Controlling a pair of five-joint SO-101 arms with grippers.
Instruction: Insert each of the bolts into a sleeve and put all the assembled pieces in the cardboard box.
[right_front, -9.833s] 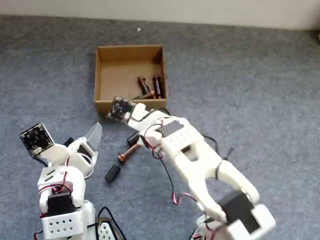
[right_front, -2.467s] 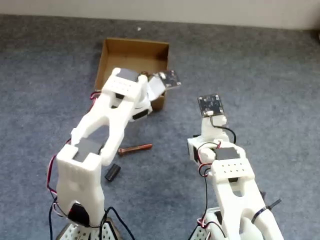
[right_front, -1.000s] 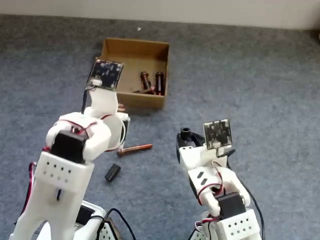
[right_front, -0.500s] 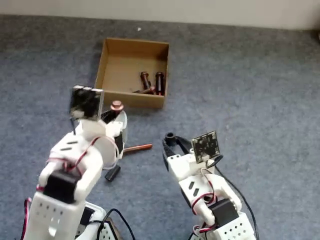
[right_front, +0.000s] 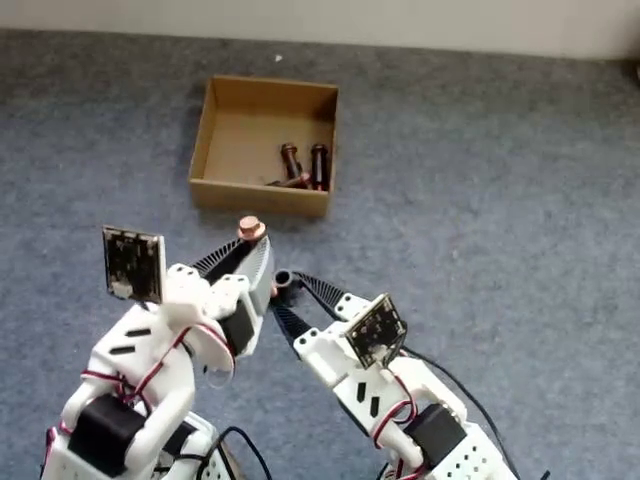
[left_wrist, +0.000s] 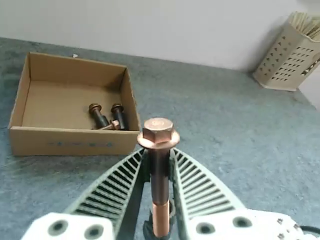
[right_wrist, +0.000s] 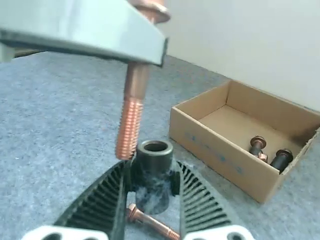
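My left gripper (left_wrist: 158, 154) is shut on a copper bolt (left_wrist: 159, 175), held upright with its hex head up; in the high view the bolt (right_front: 250, 231) sits just in front of the cardboard box (right_front: 240, 140). My right gripper (right_wrist: 152, 168) is shut on a black sleeve (right_wrist: 152, 175), bore facing up. The bolt's threaded tip (right_wrist: 127, 137) hangs right beside the sleeve's mouth, touching or nearly so. In the high view the sleeve (right_front: 283, 278) is right of the left gripper (right_front: 255, 250). Assembled pieces (right_front: 303, 166) lie in the box.
A second copper bolt (right_wrist: 150, 223) lies on the grey carpet under the right gripper. A perforated beige holder (left_wrist: 292, 52) stands far off by the wall. The box (left_wrist: 55, 100) is open-topped, with its assembled pieces (left_wrist: 106, 116) near one wall.
The left arm gripped the bolt and lifted it. The right gripper carried the sleeve leftward until it met the bolt's tip.
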